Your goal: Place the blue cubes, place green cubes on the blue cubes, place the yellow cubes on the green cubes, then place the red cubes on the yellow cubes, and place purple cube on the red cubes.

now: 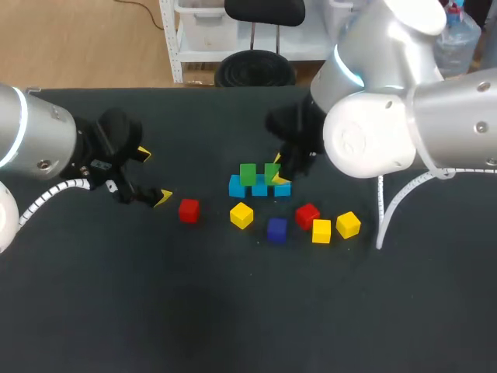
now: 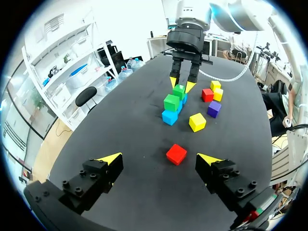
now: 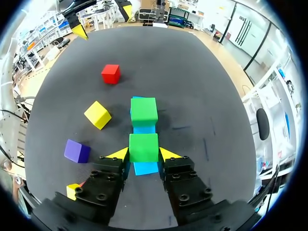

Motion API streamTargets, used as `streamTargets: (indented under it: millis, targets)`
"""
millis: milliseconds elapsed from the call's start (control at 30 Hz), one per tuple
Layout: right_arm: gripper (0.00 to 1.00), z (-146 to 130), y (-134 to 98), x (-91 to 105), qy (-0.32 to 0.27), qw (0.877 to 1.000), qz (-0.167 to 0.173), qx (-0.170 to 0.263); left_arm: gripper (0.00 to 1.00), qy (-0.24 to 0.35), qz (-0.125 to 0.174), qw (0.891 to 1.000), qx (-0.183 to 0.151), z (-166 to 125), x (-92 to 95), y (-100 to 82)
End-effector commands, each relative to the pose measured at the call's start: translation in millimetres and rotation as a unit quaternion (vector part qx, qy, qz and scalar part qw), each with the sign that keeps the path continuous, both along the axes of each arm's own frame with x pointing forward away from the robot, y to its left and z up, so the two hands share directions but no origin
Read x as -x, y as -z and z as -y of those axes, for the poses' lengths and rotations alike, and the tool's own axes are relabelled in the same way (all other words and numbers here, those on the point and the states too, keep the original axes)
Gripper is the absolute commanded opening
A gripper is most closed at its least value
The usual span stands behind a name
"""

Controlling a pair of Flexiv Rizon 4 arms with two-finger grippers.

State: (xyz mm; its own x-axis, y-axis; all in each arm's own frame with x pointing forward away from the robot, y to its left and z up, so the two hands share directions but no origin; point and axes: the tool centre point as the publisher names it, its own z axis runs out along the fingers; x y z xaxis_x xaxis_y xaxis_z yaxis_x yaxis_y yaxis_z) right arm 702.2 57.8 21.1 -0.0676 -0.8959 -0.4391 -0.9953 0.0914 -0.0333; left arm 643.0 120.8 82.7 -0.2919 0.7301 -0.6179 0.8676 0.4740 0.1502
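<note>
The left pincer (image 1: pixel 153 176) hangs spread over the matte black bench (image 1: pixel 93 311), with open room around it. At its three o'clock lies one of two glossy red cubes (image 1: pixel 189 210). Mid-bench, three smooth blue cubes (image 1: pixel 237 187) form a row carrying two green cubes (image 1: pixel 248 172). The right pincer (image 1: pixel 276 169) is releasing the right-hand green cube (image 3: pixel 143 147). At the row's six o'clock lie three yellow cubes (image 1: pixel 241 214), one purple cube (image 1: pixel 276 229) and the second red cube (image 1: pixel 307 215), loosely spaced.

**Lighting.** Bright, even overhead light. The matte black counter (image 1: pixel 233 311) returns little glare, and the cubes (image 1: pixel 241 215) cast faint, soft shadows close beneath them. In the head view the right arm (image 1: pixel 373 140), at 2 o'clock, gleams and looks soft. Wrist views bend strongly toward their rims.
</note>
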Motion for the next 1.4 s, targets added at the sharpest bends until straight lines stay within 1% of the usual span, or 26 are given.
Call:
streamTargets:
  millis: [33,100,367,500,533,600,667,700,733,833,1000,1067,1200,1400]
  targets:
    - [0.39,0,0,-0.9,0.0,1.0,-0.001,0.001,1.0,0.001,0.001,1.0,0.002,-1,0.0,0.7]
    - [0.43,0,0,-1.2,0.001,1.0,0.0,0.001,1.0,0.001,0.001,1.0,0.002,-1,0.0,0.7]
    - [0.46,0,0,-1.6,0.002,1.0,0.0,0.001,1.0,0.001,0.001,1.0,0.002,-1,0.0,0.7]
    - [0.51,1,0,-2.2,0.002,1.0,0.0,0.001,1.0,0.001,0.001,1.0,0.002,-1,0.0,0.7]
    - [0.52,1,0,-2.4,0.003,1.0,0.0,0.001,1.0,0.001,0.001,1.0,0.002,-1,0.0,0.7]
    - [0.58,2,-1,-2.7,0.003,1.0,0.001,0.001,1.0,0.001,0.001,1.0,0.002,-1,0.0,0.7]
    - [0.61,2,-2,-3.0,0.003,1.0,0.002,0.001,1.0,0.001,0.001,1.0,0.002,-1,0.0,0.7]
    - [0.6,3,-2,-3.2,0.003,1.0,0.003,0.0,1.0,0.001,0.001,1.0,0.002,-1,0.0,0.7]
    - [0.62,3,-3,-3.1,0.003,1.0,0.003,0.0,1.0,0.001,0.001,1.0,0.002,-1,0.0,0.7]
    - [0.59,3,-5,-1.5,0.002,1.0,0.004,-0.001,1.0,0.001,0.001,1.0,0.002,-1,0.0,0.7]
    - [0.6,5,-11,1.3,0.002,1.0,0.005,-0.006,1.0,0.001,0.001,1.0,0.002,-1,0.0,0.7]
    - [0.62,7,-14,2.3,0.004,1.0,0.006,-0.01,1.0,0.001,0.001,1.0,0.002,-1,0.0,0.7]
    - [0.62,12,-20,3.4,0.006,1.0,0.01,-0.014,1.0,0.001,0.001,1.0,0.002,-1,0.0,0.7]
    - [0.67,25,-31,6.3,0.01,1.0,0.014,-0.025,1.0,0.001,0.001,1.0,0.002,-1,0.0,0.7]
